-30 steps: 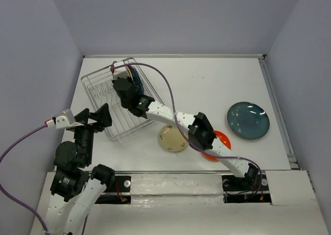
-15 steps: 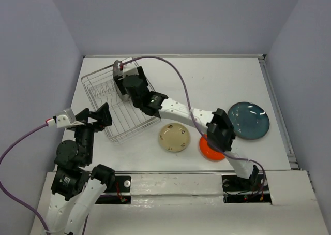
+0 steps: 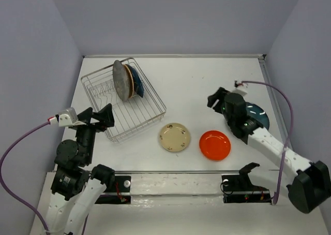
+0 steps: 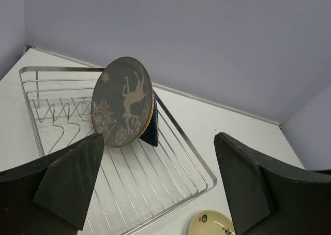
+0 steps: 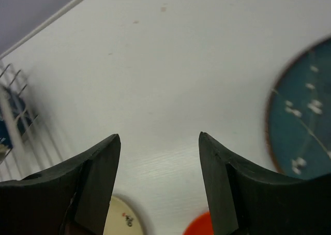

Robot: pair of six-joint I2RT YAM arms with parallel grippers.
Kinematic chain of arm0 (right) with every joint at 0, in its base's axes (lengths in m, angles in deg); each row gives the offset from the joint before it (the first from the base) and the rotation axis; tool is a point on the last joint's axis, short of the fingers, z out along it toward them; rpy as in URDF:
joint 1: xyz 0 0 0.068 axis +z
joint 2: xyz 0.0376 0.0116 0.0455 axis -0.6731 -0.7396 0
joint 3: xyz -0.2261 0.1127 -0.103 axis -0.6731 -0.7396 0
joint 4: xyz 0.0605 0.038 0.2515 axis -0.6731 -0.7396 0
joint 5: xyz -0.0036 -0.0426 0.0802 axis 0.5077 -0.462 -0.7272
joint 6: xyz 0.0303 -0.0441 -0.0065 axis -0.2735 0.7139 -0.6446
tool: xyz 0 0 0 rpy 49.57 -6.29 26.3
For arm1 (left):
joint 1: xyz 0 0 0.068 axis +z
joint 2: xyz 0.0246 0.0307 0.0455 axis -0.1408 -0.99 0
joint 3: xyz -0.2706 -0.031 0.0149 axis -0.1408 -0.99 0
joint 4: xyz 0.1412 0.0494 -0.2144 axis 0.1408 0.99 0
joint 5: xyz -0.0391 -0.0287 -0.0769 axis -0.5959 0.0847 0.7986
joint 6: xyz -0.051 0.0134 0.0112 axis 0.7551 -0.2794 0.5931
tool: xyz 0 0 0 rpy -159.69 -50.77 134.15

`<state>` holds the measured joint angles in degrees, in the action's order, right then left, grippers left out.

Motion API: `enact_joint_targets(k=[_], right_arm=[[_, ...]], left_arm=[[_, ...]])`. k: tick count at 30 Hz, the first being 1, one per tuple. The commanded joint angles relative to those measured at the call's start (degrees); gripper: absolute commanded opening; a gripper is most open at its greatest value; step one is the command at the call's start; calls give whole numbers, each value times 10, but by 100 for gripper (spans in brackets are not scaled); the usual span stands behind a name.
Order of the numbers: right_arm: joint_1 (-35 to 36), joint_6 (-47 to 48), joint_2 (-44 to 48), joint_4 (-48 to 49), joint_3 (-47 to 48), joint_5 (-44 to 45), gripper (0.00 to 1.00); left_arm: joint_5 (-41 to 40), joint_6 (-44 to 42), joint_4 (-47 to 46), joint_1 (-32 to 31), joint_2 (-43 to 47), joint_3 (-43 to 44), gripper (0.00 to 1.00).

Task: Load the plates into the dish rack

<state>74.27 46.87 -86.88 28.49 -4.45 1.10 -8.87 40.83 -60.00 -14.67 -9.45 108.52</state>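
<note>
The dish rack [image 3: 139, 125] stands at the back left of the table, and three plates stand on edge in it. The grey patterned plate [image 3: 120, 81] is in front, a tan one [image 3: 130, 79] behind it, and the navy one [image 3: 138, 80] last. In the left wrist view the grey plate [image 4: 124, 101] hides most of the navy plate [image 4: 151, 131]. A cream plate [image 3: 174, 137] and an orange-red plate [image 3: 215, 145] lie flat on the table. My right arm partly covers the teal plate [image 3: 257, 122]. My right gripper [image 3: 218, 97] hangs open and empty just left of it. My left gripper [image 3: 101, 116] is open at the rack's near left corner.
The rack's upright tines [image 4: 62, 113] to the left of the grey plate hold nothing. White table shows between the rack and the teal plate [image 5: 300, 121]. The enclosure walls rise at the back and on both sides.
My right arm has pulled away from the rack and swung right towards the teal plate. Its jaws have opened, and the grey plate stays standing in the rack. The left arm has not moved.
</note>
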Motion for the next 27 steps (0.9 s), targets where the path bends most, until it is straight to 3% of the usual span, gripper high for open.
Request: enact_joint_targets(k=[1, 4, 11, 18, 27], right_arm=[[-104, -162, 142, -33, -133, 30, 68], [-218, -198, 210, -91, -185, 44, 69], [-335, -239, 273, -217, -205, 98, 72], [-383, -275, 280, -327, -192, 149, 72], [-418, -334, 267, -325, -227, 101, 75]], left_arm=[[12, 0, -20, 0, -1, 0, 99], [9, -2, -18, -11, 11, 0, 99], [0, -5, -14, -47, 36, 0, 99], [-13, -5, -12, -85, 62, 0, 99], [-22, -6, -10, -120, 79, 1, 99]])
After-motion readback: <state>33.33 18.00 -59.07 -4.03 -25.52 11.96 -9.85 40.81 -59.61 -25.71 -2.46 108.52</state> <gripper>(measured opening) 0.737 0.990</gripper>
